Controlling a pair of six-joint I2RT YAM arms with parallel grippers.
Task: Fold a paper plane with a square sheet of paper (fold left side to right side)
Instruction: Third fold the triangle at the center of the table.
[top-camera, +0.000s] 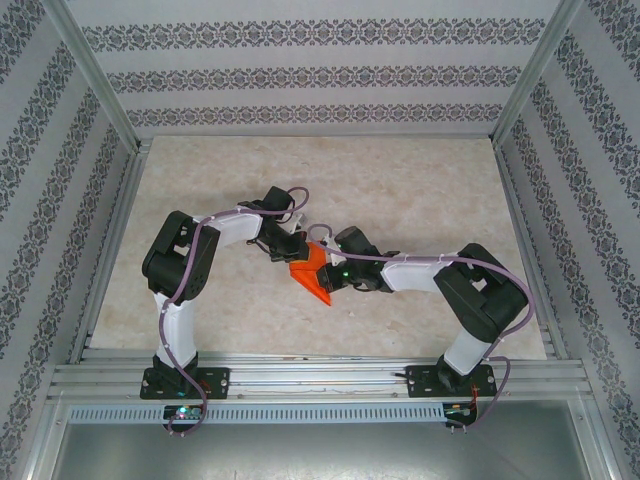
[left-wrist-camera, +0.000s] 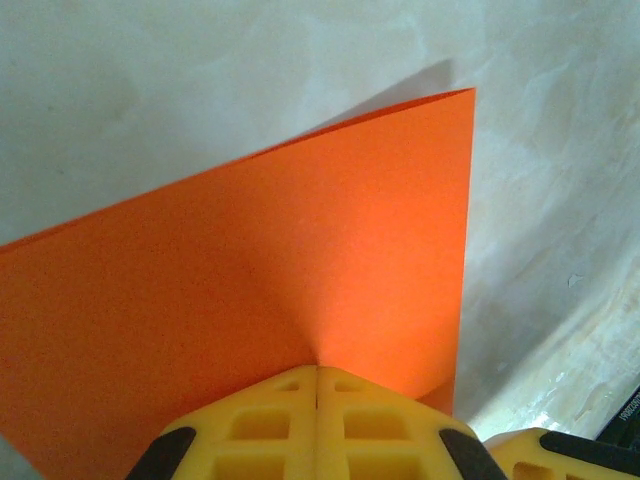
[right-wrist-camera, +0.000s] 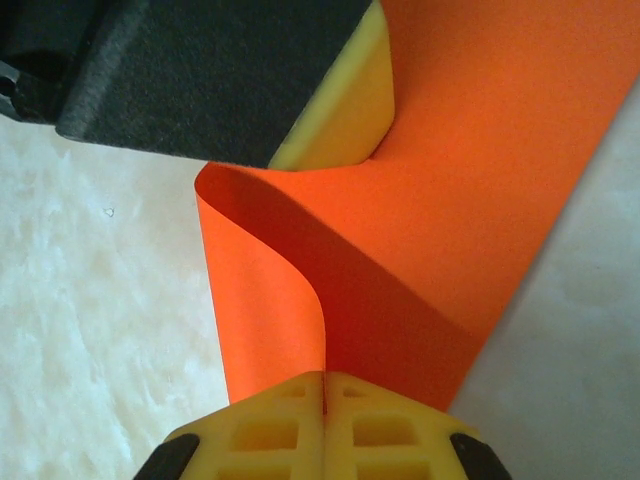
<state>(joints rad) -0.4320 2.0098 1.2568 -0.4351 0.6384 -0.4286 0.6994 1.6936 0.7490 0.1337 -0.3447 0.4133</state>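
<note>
The square sheet of paper (top-camera: 308, 272) is bright orange and hangs bent between both grippers over the middle of the table. My left gripper (top-camera: 291, 250) comes from the upper left and my right gripper (top-camera: 333, 277) from the right. In the left wrist view the yellow fingertips (left-wrist-camera: 317, 372) are shut on the sheet (left-wrist-camera: 300, 250), which spreads away flat to a sharp far corner. In the right wrist view my right gripper (right-wrist-camera: 325, 378) is shut on a curled edge of the sheet (right-wrist-camera: 470, 150). The left gripper's black and yellow finger (right-wrist-camera: 340, 110) is down on the sheet by the fold.
The beige marbled table top (top-camera: 400, 190) lies open all round the arms. Aluminium rails (top-camera: 300, 375) run along the near edge and posts stand at the sides. Patterned walls (top-camera: 320, 70) close the back and both sides.
</note>
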